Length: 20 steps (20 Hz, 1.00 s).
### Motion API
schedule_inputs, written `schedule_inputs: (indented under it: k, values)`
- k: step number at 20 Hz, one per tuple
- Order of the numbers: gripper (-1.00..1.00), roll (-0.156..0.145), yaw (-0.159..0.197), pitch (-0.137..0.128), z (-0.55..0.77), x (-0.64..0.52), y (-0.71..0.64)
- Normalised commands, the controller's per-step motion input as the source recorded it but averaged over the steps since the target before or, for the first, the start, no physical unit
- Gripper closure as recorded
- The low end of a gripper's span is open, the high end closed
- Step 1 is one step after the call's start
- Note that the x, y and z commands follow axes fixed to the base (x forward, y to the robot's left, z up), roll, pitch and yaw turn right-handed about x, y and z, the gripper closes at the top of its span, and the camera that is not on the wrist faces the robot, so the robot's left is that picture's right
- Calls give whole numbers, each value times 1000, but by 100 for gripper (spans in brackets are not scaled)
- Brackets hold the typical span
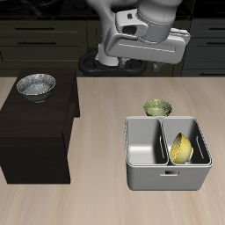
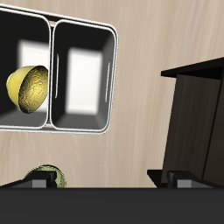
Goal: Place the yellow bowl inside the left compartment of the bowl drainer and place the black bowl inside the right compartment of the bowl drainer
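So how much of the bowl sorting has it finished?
About half. The yellow bowl already lies tilted in one well of the bowl drainer. The gripper hangs high above the table and seems to hold nothing. The black bowl sits on the dark cabinet, and the other well is empty.

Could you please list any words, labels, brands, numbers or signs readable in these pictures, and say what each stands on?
None: no readable text shows in either view. The yellow bowl, black bowl, green bowl, bowl drainer and dark cabinet are all unmarked.
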Motion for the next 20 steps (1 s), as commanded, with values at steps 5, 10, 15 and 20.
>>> schedule_inputs:
  k: [5,10,15,20]
  values:
    - [-100,-25,21,-34,-54,-145,-405]
    - [-100,-9,-5,-36,-55,-338,-398]
    - [-100,-2,28,-19,-15,-190,-265]
    - [-100,-2,-17,-36,187,-173,-442]
